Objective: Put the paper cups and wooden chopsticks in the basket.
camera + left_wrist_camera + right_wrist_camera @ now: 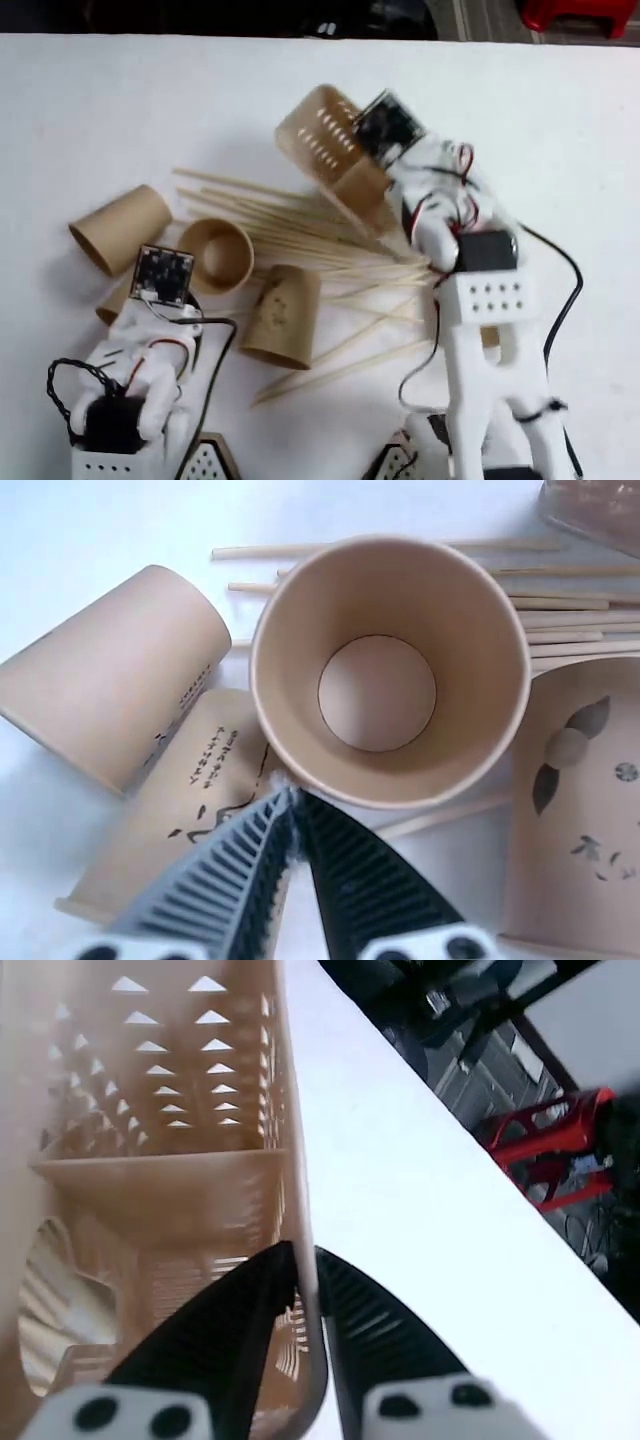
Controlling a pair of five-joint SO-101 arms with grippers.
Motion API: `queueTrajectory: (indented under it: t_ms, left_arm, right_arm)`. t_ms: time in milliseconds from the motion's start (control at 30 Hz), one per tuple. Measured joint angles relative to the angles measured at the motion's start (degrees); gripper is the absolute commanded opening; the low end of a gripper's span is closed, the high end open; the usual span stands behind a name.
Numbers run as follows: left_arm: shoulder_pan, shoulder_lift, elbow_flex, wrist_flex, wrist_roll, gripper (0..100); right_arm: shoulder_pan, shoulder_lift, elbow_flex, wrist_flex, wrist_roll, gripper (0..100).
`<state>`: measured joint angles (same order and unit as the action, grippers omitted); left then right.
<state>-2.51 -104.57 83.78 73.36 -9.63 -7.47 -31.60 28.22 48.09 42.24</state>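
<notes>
Several brown paper cups lie among a spread of wooden chopsticks [330,235]. One cup [217,255] stands upright with its mouth open. Another cup [120,228] lies on its side at the left, and a third [283,315] lies near the middle. My left gripper [292,800] is shut and empty, its tips just outside the upright cup's rim [390,670] and above a lying cup [190,790]. The tan slotted basket [320,135] is tilted at the back. My right gripper [305,1260] is shut on the basket's side wall [290,1110].
The white table [80,110] has its far edge close behind the basket. Beyond that edge stands a red stool [560,1150]. Cables [565,290] trail from both arms near the front edge.
</notes>
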Motion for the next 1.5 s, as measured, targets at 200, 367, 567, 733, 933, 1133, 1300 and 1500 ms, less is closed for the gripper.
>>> queueTrajectory:
  t_ms: [200, 367, 567, 733, 933, 1133, 1300, 1500]
  left_arm:
    - [0.0, 0.0, 0.0, 0.0, 0.0, 3]
    - [0.0, 0.0, 0.0, 0.0, 0.0, 3]
    - [0.0, 0.0, 0.0, 0.0, 0.0, 3]
    - [0.0, 0.0, 0.0, 0.0, 0.0, 3]
    - [0.0, 0.0, 0.0, 0.0, 0.0, 3]
    - [0.0, 0.0, 0.0, 0.0, 0.0, 3]
    - [0.0, 0.0, 0.0, 0.0, 0.0, 3]
    - [-0.2, 0.0, 0.0, 0.0, 0.0, 3]
  right_arm:
    - [3.0, 10.5, -8.9, 0.0, 0.2, 2.0]
    - [3.9, 18.6, -14.9, 0.0, 3.6, 2.2]
    - [4.8, 22.2, -18.7, 0.8, 4.2, 17.6]
    - [5.4, 21.0, -22.0, 8.4, 4.1, 24.6]
    - [5.2, 12.5, -24.4, 20.0, 4.1, 23.3]
    - [2.1, 4.9, -24.4, 31.1, 4.2, 23.4]
    - [-3.3, 0.2, -24.4, 42.3, 4.2, 23.4]
    - [-8.0, -3.7, -22.6, 49.5, 3.7, 23.4]
